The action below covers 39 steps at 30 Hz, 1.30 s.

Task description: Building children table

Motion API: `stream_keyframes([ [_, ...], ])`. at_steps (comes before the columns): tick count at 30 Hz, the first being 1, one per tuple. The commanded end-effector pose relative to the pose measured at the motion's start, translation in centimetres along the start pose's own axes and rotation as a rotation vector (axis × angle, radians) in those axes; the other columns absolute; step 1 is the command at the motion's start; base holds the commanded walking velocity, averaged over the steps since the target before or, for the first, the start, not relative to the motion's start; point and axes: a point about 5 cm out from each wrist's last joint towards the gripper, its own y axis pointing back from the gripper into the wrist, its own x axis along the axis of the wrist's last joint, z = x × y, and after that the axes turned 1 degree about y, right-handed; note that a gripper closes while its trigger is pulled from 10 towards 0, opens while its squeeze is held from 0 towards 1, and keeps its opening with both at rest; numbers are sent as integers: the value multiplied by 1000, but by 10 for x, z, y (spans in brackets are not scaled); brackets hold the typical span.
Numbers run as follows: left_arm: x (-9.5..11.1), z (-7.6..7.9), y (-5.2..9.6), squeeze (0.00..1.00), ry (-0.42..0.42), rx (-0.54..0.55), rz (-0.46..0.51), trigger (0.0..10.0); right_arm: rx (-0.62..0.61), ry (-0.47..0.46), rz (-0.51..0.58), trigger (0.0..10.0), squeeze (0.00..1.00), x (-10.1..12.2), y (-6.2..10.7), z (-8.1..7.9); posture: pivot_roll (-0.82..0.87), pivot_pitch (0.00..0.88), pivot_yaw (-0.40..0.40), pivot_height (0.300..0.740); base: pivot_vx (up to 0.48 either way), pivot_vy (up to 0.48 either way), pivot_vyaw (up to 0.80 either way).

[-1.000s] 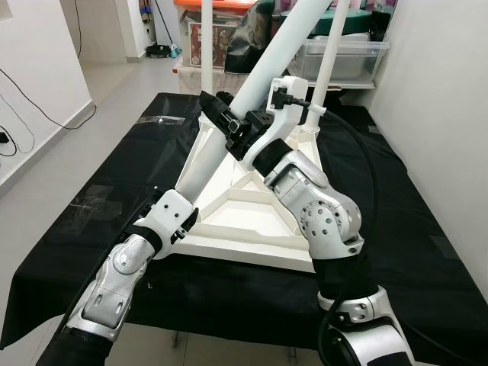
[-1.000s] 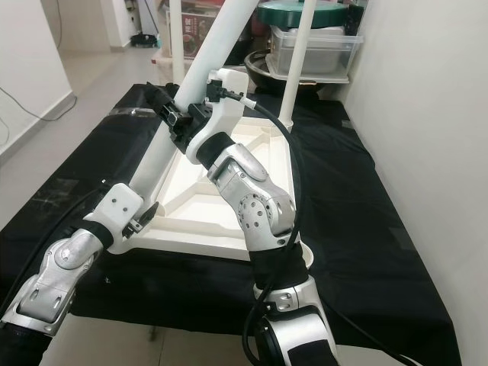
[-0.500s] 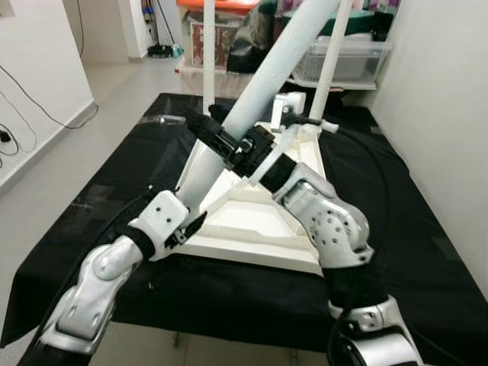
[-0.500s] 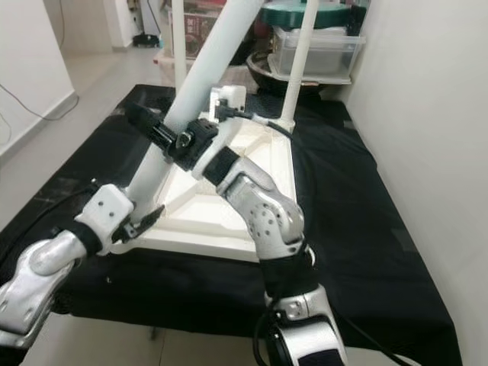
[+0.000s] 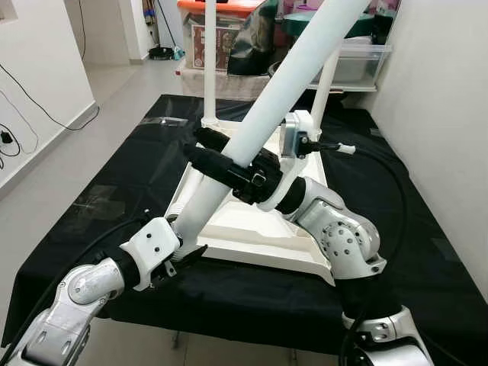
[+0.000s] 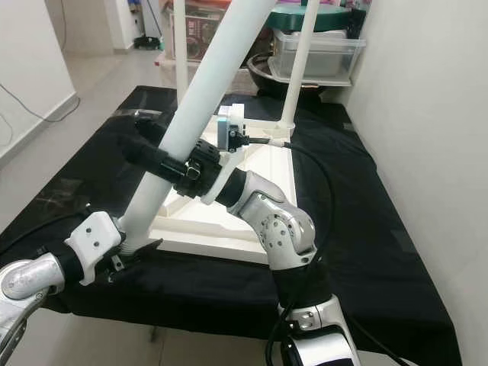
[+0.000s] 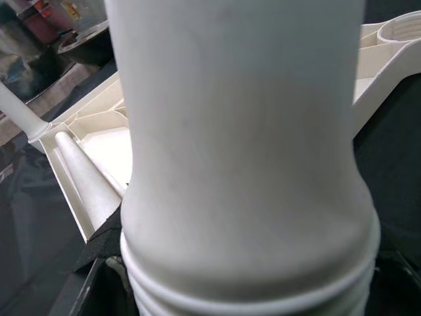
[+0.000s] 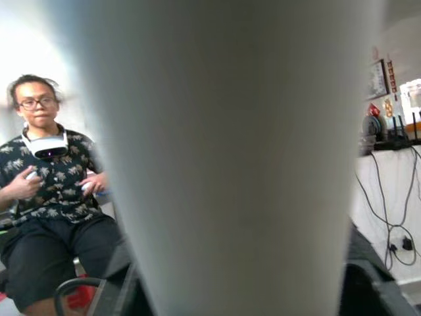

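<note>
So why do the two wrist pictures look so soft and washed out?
Left wrist view: the thick white plastic table leg sits so near that its surface blurs. Right wrist view: it is a pale smear, with a bright, glary wall behind the seated person.

Four table legs (image 5: 252, 130); one tabletop (image 5: 255, 221)

Left gripper (image 5: 185, 255) clamps low, right gripper (image 5: 210, 156) clamps higher, arms converging.

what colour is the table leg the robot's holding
White; the table leg shows best in the left eye view, tilted over the black cloth.
</note>
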Motion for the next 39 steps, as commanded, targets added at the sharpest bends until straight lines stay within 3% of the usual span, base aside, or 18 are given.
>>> stream_keyframes([
  [1, 4, 18, -4, 0, -27, -117, 5, 10000, 25, -20, 53, 0, 0, 5, -1, -2, 143, 0, -64, 740, 0, 0, 0],
  [10, 4, 16, -3, 0, -40, -119, 9, 10000, 46, -25, 53, 0, 0, 1, 0, -6, 144, 0, -63, 740, 0, 0, 0],
  [11, 2, 13, -3, 678, -44, -99, 3, 10000, 48, -28, 54, 0, 0, 0, 0, -7, 144, 0, -62, 740, 0, 0, 0],
  [12, 2, 13, -3, 678, -44, -99, 3, 10000, 48, -28, 54, 0, 0, 0, 0, -7, 144, 0, -62, 740, 0, 0, 0],
  [13, 1, 10, -2, 1000, -46, -85, 0, 10000, 50, -30, 54, 0, 0, -1, 0, -7, 144, 0, -62, 740, 0, 0, 0],
  [15, -1, 1, 0, 1000, -46, -21, 7, 10000, 30, -27, 60, 0, 0, -2, 1, -7, 144, 0, -61, 740, 0, 0, 0],
  [23, 5, -11, 6, 1000, 12, 91, 51, 10000, -40, 25, 56, 0, 0, 0, 8, 1, 147, 0, -63, 740, 0, 0, 0],
  [26, 13, -15, 15, 1000, 87, 215, 79, 10000, -158, 145, 22, 0, 0, 17, 29, 25, 146, 0, -65, 740, 0, 0, 0],
  [28, 14, -15, 17, 1000, 102, 238, 84, 10000, -182, 170, 14, 0, 0, 21, 34, 30, 146, 0, -65, 740, 0, 0, 0],
  [29, 15, -14, 18, 608, 122, 260, 96, 10000, -201, 190, 7, 0, 0, 26, 39, 33, 149, 0, -69, 740, 0, 0, 0],
  [30, 15, -14, 19, 0, 136, 298, 108, 10000, -233, 220, -8, 0, 0, 30, 43, 37, 150, 0, -72, 740, 0, 0, 0],
  [34, 12, -11, 19, 0, 190, 395, 122, 10000, -313, 284, -54, 0, 0, 32, 53, 46, 143, 0, -75, 740, 0, 0, 0],
  [39, 8, -1, 16, 0, 272, 435, 110, 10000, -285, 293, -85, 0, 0, 33, 60, 44, 138, 0, -67, 740, 0, 0, 0],
])
